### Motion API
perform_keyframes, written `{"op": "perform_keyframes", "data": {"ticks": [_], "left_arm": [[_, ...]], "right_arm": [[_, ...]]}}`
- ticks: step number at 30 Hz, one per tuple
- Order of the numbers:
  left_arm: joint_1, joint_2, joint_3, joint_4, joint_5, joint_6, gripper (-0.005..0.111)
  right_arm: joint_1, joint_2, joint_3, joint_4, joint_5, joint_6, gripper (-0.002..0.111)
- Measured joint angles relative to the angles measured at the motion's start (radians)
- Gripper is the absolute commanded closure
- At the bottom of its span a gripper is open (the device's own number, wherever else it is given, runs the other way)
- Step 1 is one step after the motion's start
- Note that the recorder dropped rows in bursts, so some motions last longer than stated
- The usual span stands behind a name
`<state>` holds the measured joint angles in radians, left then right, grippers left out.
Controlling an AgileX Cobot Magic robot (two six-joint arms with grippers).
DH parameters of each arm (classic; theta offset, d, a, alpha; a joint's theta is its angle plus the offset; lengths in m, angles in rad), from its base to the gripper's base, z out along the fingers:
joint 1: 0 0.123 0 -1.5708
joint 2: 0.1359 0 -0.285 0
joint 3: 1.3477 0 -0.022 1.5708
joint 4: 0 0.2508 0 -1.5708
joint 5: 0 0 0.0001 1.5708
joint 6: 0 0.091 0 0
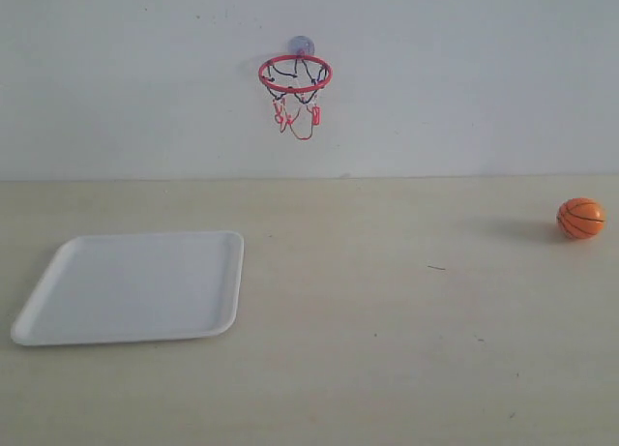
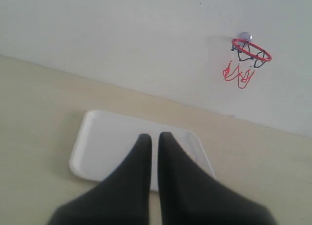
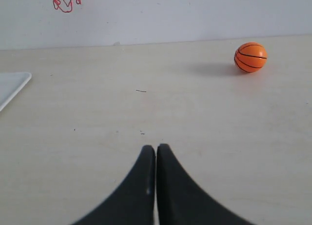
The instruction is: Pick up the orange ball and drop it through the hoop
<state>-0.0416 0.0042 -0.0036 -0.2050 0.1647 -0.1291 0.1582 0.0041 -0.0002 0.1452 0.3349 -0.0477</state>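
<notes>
The orange ball [image 1: 580,218] sits on the pale counter [image 1: 387,320] far to the right, near the wall [image 1: 464,78] and well apart from everything else. It bears thin black seam lines that curve mostly sideways across it; being round, it has no long axis. The hoop [image 1: 295,88] is stuck on the wall above the counter by a bluish suction cup. Its red ring lies level with the opening facing up, and the red-and-black net dangles straight down. A white tray [image 1: 135,286] lies flat on the left of the counter. The left pincer [image 2: 154,137] has its 2 dark fingers all but pressed together, a thin slit between them, gripping nothing, with the tray beyond its tips. The right pincer [image 3: 156,148] is pressed together and empty over bare counter, the ball well ahead of it and off to one side.
</notes>
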Motion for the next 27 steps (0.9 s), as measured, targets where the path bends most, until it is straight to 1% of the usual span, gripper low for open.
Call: {"op": "perform_keyframes", "data": {"ticks": [2, 6, 12, 16, 19, 24, 27], "left_arm": [[0.0, 0.0, 0.0, 0.006, 0.001, -0.06, 0.103], [0.0, 0.0, 0.0, 0.013, 0.002, -0.082, 0.103], [0.0, 0.0, 0.0, 0.157, 0.011, -0.091, 0.103], [0.0, 0.0, 0.0, 0.166, 0.027, -0.002, 0.103], [0.0, 0.0, 0.0, 0.165, 0.064, 0.07, 0.103], [0.0, 0.0, 0.0, 0.165, 0.111, 0.074, 0.103], [0.0, 0.0, 0.0, 0.165, 0.116, 0.077, 0.103]], "right_arm": [[0.0, 0.0, 0.0, 0.0, 0.0, 0.0, 0.109], [0.0, 0.0, 0.0, 0.0, 0.0, 0.0, 0.109], [0.0, 0.0, 0.0, 0.0, 0.0, 0.0, 0.109], [0.0, 0.0, 0.0, 0.0, 0.0, 0.0, 0.109], [0.0, 0.0, 0.0, 0.0, 0.0, 0.0, 0.109], [0.0, 0.0, 0.0, 0.0, 0.0, 0.0, 0.109], [0.0, 0.0, 0.0, 0.0, 0.0, 0.0, 0.109]]}}
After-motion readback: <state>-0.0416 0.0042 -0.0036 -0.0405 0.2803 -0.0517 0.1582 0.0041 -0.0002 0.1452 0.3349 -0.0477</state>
